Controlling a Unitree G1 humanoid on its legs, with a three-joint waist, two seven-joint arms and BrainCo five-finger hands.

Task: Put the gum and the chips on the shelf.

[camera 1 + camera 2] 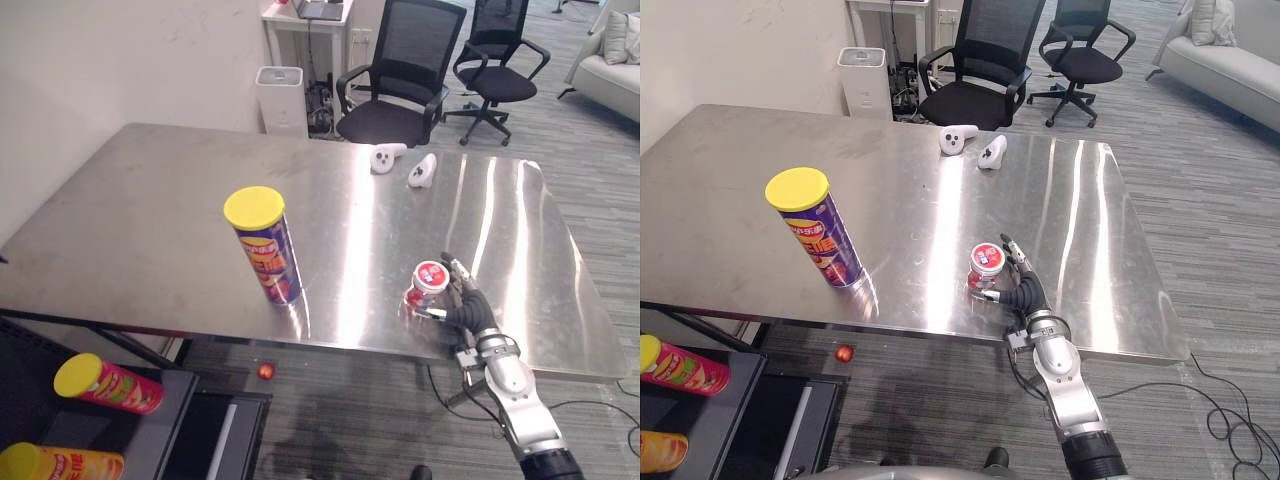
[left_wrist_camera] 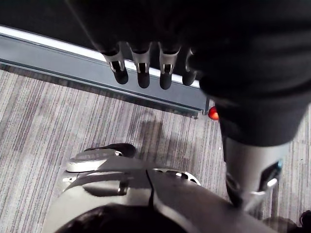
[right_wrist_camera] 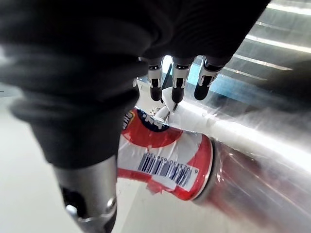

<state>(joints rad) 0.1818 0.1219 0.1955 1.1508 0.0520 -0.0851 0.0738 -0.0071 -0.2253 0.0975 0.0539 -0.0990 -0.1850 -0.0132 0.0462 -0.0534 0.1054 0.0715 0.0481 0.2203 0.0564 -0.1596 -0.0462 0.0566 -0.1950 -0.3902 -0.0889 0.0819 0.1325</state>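
A small red-and-white gum jar (image 1: 428,283) stands near the front edge of the steel table (image 1: 150,220). My right hand (image 1: 468,310) is against its right side, fingers (image 3: 177,82) straight and reaching past the jar (image 3: 165,160), thumb low beside it, not closed round it. A purple chips can (image 1: 264,245) with a yellow lid stands upright at the table's front middle, well left of the hand. The dark shelf (image 1: 170,420) is below the table at the lower left. My left hand (image 2: 141,68) hangs over the carpeted floor with relaxed fingers, holding nothing.
Two chips cans (image 1: 108,384) (image 1: 60,464) stand on the shelf. Two white controllers (image 1: 386,157) (image 1: 422,170) rest at the table's far side. Office chairs (image 1: 400,80) stand behind the table. A small red ball (image 1: 266,371) lies on the floor under the front edge.
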